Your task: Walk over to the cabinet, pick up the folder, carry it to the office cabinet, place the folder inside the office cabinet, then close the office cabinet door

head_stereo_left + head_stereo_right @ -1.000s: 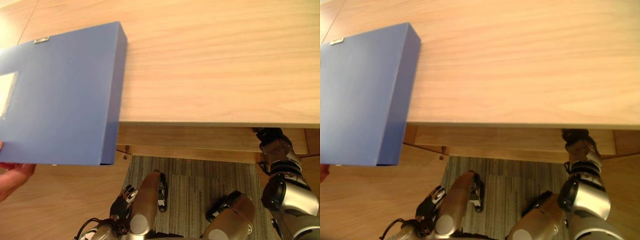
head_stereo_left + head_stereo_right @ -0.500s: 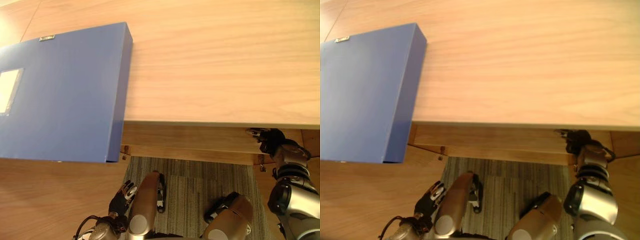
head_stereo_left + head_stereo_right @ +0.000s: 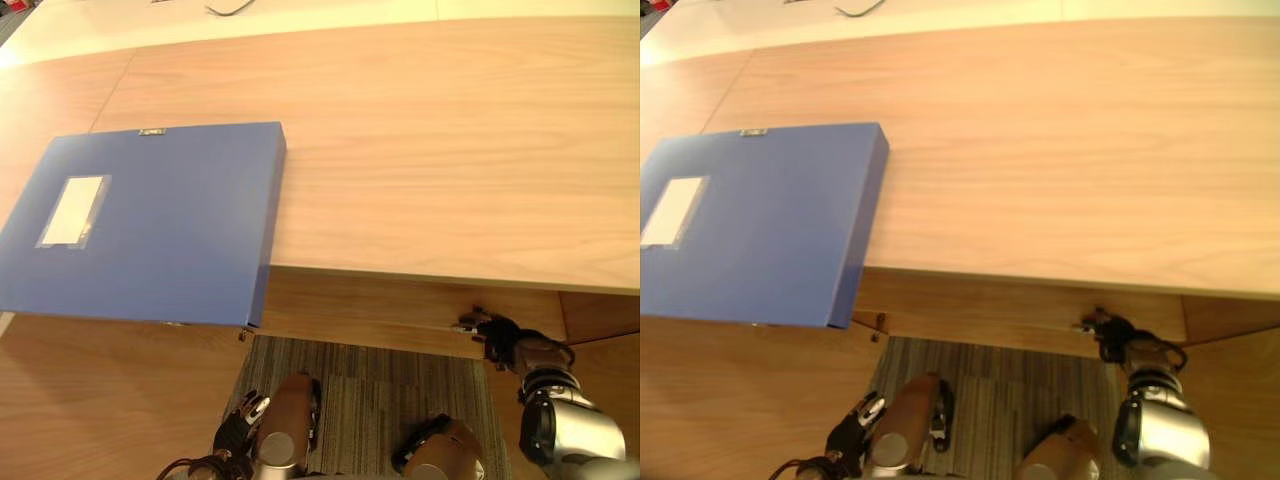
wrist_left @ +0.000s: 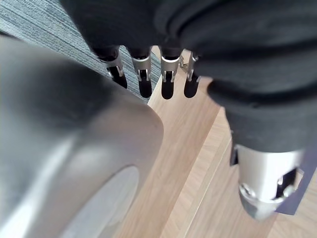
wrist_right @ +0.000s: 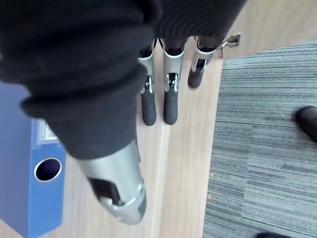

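Observation:
The blue folder (image 3: 150, 240) lies flat on the wooden cabinet top (image 3: 430, 160) at the left, label up, its near end overhanging the front edge. Nothing holds it. My left hand (image 3: 240, 437) hangs low near the carpet, well below the folder; its fingers (image 4: 166, 84) are straight. My right hand (image 3: 497, 337) is under the cabinet's front edge at the right, far from the folder, with fingers (image 5: 171, 99) straight and empty. The folder's spine (image 5: 29, 188), with a round finger hole, shows past that hand in the right wrist view.
Grey striped carpet (image 3: 360, 370) lies below the cabinet's front edge. A lower wooden surface (image 3: 100, 400) runs under the folder's overhanging end. A pale surface (image 3: 300, 8) borders the cabinet top at the back.
The person's hand that held the folder's near corner is gone and the folder rests alone. The camera has tipped up, showing more cabinet top. My right hand has reached further left under the edge.

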You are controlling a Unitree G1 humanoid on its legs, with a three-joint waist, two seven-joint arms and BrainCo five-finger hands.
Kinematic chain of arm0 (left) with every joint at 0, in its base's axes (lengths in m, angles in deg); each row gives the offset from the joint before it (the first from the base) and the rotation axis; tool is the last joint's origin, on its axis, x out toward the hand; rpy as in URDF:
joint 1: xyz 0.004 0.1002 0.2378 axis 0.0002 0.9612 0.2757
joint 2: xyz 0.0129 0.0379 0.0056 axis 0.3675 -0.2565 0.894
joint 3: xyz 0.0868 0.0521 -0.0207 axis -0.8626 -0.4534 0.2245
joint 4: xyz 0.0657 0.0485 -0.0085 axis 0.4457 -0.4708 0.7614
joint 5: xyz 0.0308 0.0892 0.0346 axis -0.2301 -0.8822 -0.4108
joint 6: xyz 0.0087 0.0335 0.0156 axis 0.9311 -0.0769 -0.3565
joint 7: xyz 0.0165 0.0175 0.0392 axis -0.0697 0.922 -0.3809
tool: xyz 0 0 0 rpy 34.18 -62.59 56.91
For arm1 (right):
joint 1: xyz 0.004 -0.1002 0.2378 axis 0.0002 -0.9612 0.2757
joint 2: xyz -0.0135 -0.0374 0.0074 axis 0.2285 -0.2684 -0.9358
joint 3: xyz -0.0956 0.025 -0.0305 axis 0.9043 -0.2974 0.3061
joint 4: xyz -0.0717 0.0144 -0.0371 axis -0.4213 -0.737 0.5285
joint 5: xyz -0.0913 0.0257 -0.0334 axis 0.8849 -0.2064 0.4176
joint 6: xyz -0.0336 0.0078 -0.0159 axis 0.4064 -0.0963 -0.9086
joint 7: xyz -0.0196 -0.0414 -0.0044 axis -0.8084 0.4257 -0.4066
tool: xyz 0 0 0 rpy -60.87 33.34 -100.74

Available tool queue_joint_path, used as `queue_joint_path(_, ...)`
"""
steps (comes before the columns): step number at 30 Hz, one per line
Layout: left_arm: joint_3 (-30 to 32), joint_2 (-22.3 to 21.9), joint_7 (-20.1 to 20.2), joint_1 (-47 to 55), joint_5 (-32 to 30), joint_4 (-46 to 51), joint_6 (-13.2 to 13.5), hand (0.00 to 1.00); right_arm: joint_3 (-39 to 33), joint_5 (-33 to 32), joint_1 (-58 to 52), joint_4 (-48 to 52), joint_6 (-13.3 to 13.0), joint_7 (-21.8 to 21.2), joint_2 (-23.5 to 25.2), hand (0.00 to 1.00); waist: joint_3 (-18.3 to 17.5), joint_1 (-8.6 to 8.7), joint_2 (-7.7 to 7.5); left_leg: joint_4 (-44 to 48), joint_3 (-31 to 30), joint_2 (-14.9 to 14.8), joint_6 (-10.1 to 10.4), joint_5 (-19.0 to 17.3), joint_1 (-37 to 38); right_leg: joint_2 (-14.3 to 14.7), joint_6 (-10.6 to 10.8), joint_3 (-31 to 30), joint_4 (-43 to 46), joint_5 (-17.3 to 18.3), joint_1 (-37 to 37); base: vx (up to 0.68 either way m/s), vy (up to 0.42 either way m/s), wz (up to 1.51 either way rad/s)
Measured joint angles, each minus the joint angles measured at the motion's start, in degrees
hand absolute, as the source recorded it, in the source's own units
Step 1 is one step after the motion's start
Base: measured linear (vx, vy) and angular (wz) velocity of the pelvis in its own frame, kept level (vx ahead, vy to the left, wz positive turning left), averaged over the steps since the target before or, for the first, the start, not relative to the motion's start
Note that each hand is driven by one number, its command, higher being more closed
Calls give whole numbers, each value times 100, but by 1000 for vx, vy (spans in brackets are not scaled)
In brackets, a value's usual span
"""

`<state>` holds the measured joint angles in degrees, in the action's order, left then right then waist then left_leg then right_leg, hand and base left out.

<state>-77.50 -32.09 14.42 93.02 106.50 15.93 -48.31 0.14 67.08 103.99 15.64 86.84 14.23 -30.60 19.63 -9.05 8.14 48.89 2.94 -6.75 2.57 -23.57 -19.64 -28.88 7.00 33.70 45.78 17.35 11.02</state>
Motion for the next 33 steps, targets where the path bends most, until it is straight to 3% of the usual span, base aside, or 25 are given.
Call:
queue_joint_path(5, 218, -25, 39, 33, -35, -80, 2, 0, -67, -3, -370, -1, 153, 21, 308, 0, -211, -24, -107, -750, 26, -7, 29, 429, 212, 269, -77, 174, -736, -382, -190, -15, -20, 0)
queue_joint_path(12, 328, -155, 41, 44, -193, -348, 34, 0, -222, -15, -603, 3, 162, 189, 638, 0, -556, -42, -233, -1815, 201, -39, -26, 1011, 529, 735, -143, 224, -1971, -1084, -366, -12, 11, -12)
queue_joint_path(15, 394, -187, 21, 27, -237, -426, 47, 0, -146, -9, -690, 1, 136, 350, 974, 0, -786, -22, -385, -2529, 305, -56, -3, 1385, 707, 1080, -181, 223, -2867, -1562, -472, -12, -30, -19)
queue_joint_path(17, 461, -245, -25, -110, -223, -403, 105, 0, 178, -13, -847, -12, 93, 557, 1364, 0, -970, 17, -571, -3275, 422, -32, -7, 1770, 950, 1409, -227, 224, -3859, -2077, -679, -8, -94, -19)
queue_joint_path(20, 471, -363, -89, -342, -200, -195, 190, 0, 304, -60, -1113, -176, 32, 700, 1587, 0, -1197, 81, -730, -3705, 437, 29, 5, 1993, 1092, 1572, -239, 263, -4433, -2367, -839, 4, -72, -2)
queue_joint_path(24, 653, -388, -357, -662, 69, 153, 481, 0, 447, -511, -1638, -225, -125, 1111, 1814, 0, -1432, 270, -931, -4075, 282, 102, 8, 2185, 1236, 1704, -247, 465, -4741, -2459, -1037, 39, -61, 17)
queue_joint_path(27, 869, -388, -670, -753, 184, 550, 714, 0, 436, -1022, -1961, -225, -142, 1392, 2037, 0, -1611, 276, -1116, -4324, 229, 105, 30, 2303, 1294, 1762, -248, 544, -4831, -2459, -1058, 51, -49, 15)
queue_joint_path(31, 1158, -427, -1109, -865, 191, 1132, 874, 0, 380, -1877, -2063, -427, -265, 1667, 2379, 0, -1697, 266, -1255, -4427, 133, 108, 31, 2355, 1295, 1788, -248, 589, -4858, -2458, -1094, 38, -15, 15)
queue_joint_path(33, 1266, -551, -1349, -811, 127, 2002, 891, 0, 223, -2095, -2099, -577, -306, 1755, 2542, 0, -1693, 223, -1313, -4431, -13, 129, 36, 2370, 1270, 1789, -246, 701, -4871, -2455, -1160, 33, 2, 36)
